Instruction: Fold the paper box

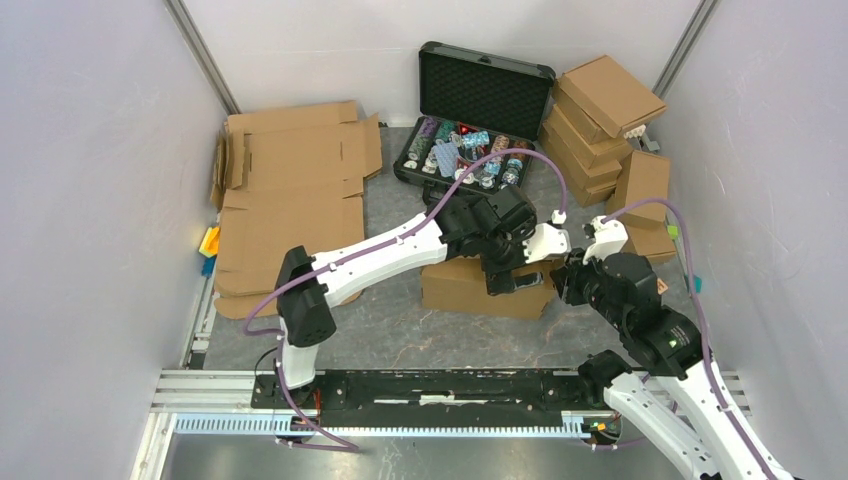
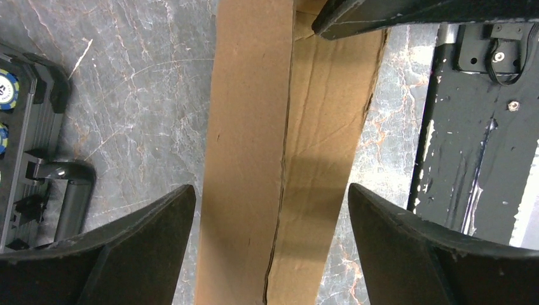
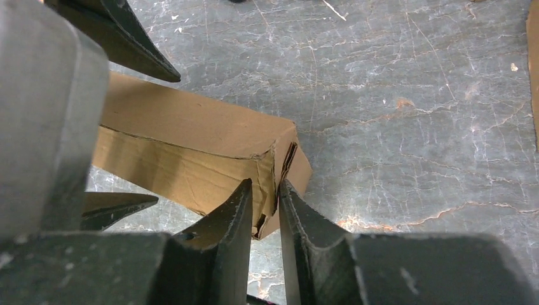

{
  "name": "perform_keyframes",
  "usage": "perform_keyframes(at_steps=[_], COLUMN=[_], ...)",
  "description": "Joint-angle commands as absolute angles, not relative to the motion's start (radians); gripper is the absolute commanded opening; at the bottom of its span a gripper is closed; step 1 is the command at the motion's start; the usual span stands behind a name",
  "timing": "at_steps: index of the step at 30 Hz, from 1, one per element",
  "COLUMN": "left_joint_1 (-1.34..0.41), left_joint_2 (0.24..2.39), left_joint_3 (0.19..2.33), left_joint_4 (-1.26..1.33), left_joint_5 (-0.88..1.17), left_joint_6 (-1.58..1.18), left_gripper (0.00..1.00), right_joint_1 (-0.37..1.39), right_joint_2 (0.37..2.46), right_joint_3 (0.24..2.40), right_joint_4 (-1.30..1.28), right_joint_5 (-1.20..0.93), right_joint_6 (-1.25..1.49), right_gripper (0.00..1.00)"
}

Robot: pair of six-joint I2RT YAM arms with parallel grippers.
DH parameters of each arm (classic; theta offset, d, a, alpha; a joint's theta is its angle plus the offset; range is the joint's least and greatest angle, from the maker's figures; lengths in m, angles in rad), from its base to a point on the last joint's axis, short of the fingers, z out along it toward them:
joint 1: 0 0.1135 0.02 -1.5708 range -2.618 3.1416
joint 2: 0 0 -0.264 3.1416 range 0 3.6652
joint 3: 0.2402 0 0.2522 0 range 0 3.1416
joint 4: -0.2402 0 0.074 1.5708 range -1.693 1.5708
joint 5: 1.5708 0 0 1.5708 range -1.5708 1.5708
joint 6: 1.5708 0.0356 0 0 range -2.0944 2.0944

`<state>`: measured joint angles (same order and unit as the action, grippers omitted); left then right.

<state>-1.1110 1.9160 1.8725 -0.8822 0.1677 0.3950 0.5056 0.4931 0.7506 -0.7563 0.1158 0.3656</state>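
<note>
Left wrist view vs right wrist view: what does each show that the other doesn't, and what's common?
Only left wrist: the black case with chips at the left edge and the black base rail at the right. The left gripper is wide open, with a finger on either side of the paper box.
Only right wrist: the box's end corner with its loose flap edge. The right gripper is nearly closed around that corner, but whether it pinches is unclear.
Both: the same box, raised above the grey marbled table.
</note>
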Motion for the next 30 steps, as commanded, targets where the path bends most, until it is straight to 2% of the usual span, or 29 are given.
perform_keyframes(at_steps=[1, 12, 17, 22, 24, 25, 26, 27, 30], left_joint_1=[-1.104, -1.104, -1.102, -1.089, -1.088, -1.089, -1.088, -1.089, -1.088], left_joint_2=[1.945, 1.951, 1.939, 1.92, 1.915, 1.914, 1.914, 1.915, 1.919], left_joint_3=[1.936, 1.942, 1.922, 1.91, 1.907, 1.907, 1.907, 1.906, 1.902], left_joint_4=[-0.935, -0.93, -0.93, -0.931, -0.931, -0.931, -0.931, -0.93, -0.931], left_joint_5=[0.174, 0.036, 0.004, -0.023, -0.03, -0.029, -0.027, -0.022, -0.014], left_joint_6=[0.423, 0.312, 0.285, 0.258, 0.258, 0.257, 0.258, 0.26, 0.265], left_gripper=[0.92, 0.72, 0.7, 0.68, 0.66, 0.66, 0.65, 0.65, 0.64], right_joint_1=[0.509, 0.509, 0.509, 0.51, 0.509, 0.509, 0.509, 0.508, 0.509], right_joint_2=[0.509, 0.562, 0.567, 0.565, 0.567, 0.565, 0.563, 0.562, 0.547], right_joint_3=[0.75, 0.779, 0.755, 0.691, 0.687, 0.687, 0.689, 0.692, 0.703], right_joint_4=[-0.723, -0.742, -0.657, -0.542, -0.528, -0.523, -0.522, -0.519, -0.496], right_joint_5=[0.132, 0.161, 0.187, 0.171, 0.159, 0.152, 0.155, 0.161, 0.18], right_joint_6=[0.359, 0.34, 0.299, 0.256, 0.245, 0.239, 0.233, 0.229, 0.214], right_gripper=[0.26, 0.15, 0.09, 0.09, 0.14, 0.21, 0.33, 0.37, 0.38])
